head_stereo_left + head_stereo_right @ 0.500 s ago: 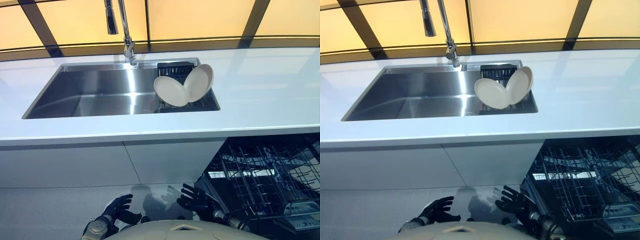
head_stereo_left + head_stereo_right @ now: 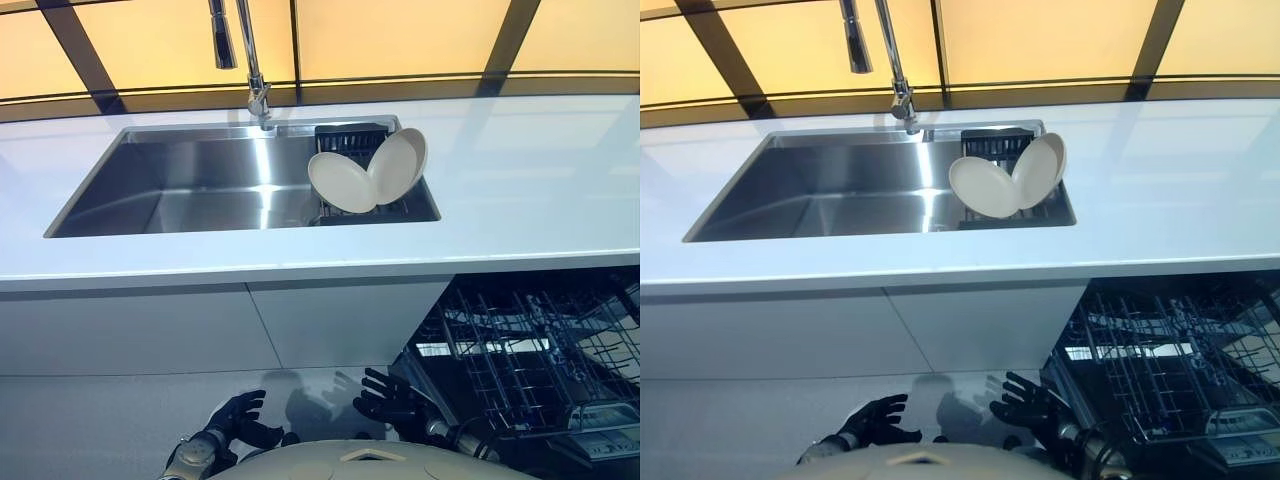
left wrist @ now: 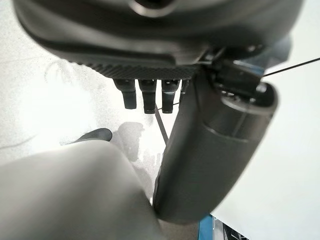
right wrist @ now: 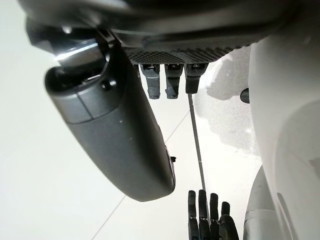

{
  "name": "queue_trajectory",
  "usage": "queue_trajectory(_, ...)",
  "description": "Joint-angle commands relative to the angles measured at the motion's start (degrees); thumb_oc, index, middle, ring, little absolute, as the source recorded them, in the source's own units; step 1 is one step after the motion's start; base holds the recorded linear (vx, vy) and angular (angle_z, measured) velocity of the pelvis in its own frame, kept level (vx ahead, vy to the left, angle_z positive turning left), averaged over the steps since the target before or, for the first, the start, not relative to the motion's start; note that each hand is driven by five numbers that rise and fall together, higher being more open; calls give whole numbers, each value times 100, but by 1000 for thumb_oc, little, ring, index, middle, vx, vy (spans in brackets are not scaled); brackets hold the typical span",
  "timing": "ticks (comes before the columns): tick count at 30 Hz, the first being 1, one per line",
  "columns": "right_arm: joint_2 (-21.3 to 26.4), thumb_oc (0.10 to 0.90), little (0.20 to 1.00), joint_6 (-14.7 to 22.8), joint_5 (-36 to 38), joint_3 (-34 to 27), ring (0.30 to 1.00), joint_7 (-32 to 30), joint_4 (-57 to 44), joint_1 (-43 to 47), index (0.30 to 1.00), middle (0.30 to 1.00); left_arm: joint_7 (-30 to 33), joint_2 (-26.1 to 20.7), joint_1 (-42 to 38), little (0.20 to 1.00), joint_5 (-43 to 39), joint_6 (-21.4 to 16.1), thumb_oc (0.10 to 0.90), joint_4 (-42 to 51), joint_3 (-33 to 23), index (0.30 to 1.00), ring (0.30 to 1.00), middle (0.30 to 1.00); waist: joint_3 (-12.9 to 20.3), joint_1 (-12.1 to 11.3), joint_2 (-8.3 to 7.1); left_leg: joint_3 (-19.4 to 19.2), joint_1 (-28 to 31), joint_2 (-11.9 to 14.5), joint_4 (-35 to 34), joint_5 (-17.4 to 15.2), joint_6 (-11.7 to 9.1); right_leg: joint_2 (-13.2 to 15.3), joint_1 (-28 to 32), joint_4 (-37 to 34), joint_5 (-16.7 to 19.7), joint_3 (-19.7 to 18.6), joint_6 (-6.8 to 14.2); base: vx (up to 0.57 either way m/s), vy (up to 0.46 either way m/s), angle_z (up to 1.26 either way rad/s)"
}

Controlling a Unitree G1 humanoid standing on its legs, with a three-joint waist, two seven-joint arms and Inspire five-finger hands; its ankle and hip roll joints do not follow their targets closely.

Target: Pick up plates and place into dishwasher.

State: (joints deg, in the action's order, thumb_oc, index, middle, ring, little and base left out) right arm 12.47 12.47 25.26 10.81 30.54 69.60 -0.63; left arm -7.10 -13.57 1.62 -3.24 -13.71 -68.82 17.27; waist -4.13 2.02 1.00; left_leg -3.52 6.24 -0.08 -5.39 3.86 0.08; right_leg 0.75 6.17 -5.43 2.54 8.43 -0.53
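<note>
The plates lean in a black rack at the right end of the sink, reachable from above and from the front; the sink left of them gives wide room. The faucet rises behind the sink's middle, left of the rack. The counter edge and cabinet front stand between the sink and the low left hand and right hand. At lower right the dishwasher basket lies open, upright tines across it.

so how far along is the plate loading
Done: only the dishwasher rack stands pulled out, no plates visible in it. In hand: nothing; the left hand and right hand hang open, low before the cabinet. Left: the front plate and back plate, leaning in the black rack in the sink.
</note>
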Motion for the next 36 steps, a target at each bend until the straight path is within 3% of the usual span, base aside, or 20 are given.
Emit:
queue_trajectory(1, -15, 800, 900, 113, -104, 166, 900, 164, -10, 342, 900, 900, -460, 72, -458, 900, 239, -294, 800, -82, 212, 900, 900, 900, -145, 85, 86, -38, 188, -288, 53, -768, 166, -67, -54, 472, -681, 45, 372, 0, 0, 0)
queue_trajectory(4, 78, 800, 900, -10, -159, 187, 900, 139, -158, 374, 900, 900, -1201, -52, -546, 900, 247, -355, 800, 355, 452, 900, 900, 900, -190, 120, 130, -47, 173, -276, 46, -759, 158, -72, -89, 490, -677, 12, 387, -11, 10, -1)
queue_trajectory(7, 224, 800, 900, -157, -249, 205, 900, 112, -310, 408, 900, 900, -2237, -265, -631, 900, -17, -35, 800, 991, 684, 900, 900, 900, -232, 154, 200, -55, 141, -262, 39, -731, 150, -75, -142, 509, -658, -11, 397, -32, 36, -3)
queue_trajectory(9, 292, 800, 900, -216, -282, 206, 900, 117, -335, 443, 900, 900, -2759, -386, -659, 900, -20, -19, 800, 1321, 844, 900, 900, 900, -239, 167, 240, -51, 129, -257, 39, -732, 154, -76, -151, 503, -651, -13, 398, -11, 31, -7)
queue_trajectory(15, 304, 800, 900, -171, -436, 220, 900, 134, -243, 489, 900, 900, -3644, -647, -758, 900, -108, 262, 800, 2239, 1271, 900, 900, 900, -227, 208, 318, -3, 125, -266, 39, -747, 178, -72, -153, 498, -642, -33, 420, 8, 18, -5)
queue_trajectory(21, 297, 800, 900, -118, -399, 216, 900, 62, -231, 477, 900, 900, -3851, -972, -822, 900, -985, 292, 800, 3334, 1274, 900, 900, 900, -264, 189, 333, 93, 122, -289, 39, -752, 210, -82, -155, 513, -646, -84, 416, 0, 0, 0)
queue_trajectory(26, 322, 800, 900, -169, -298, 198, 900, -34, -373, 409, 900, 900, -3167, -1394, -786, 900, -1430, 443, 800, 4534, 1061, 900, 900, 900, -302, 98, 334, 202, 108, -303, 39, -724, 222, -76, -145, 513, -635, -53, 411, 0, 0, 0)
queue_trajectory(29, 334, 800, 900, -224, -195, 147, 900, -122, -498, 349, 900, 900, -3524, -1625, -652, 900, -1983, 1027, 800, 5598, 709, 900, 900, 900, -318, 1, 326, 258, 85, -313, 39, -714, 230, -62, -131, 487, -626, 13, 399, 0, 0, 0)
queue_trajectory(31, 337, 800, 900, -239, -155, 74, 900, -171, -552, 285, 900, 900, -3965, -1717, -484, 900, -2614, 1778, 800, 6733, 410, 900, 900, 900, -321, -85, 327, 301, 82, -318, 39, -723, 244, -42, -103, 461, -613, 84, 399, -9, -7, 4)
queue_trajectory(36, 311, 800, 900, -139, -91, 10, 900, -169, -446, 225, 900, 900, -4021, -1785, -403, 900, -3225, 2327, 800, 7635, 241, 900, 900, 900, -286, -141, 323, 352, 110, -319, 39, -741, 257, -23, -50, 435, -607, 159, 403, 18, -11, 15)
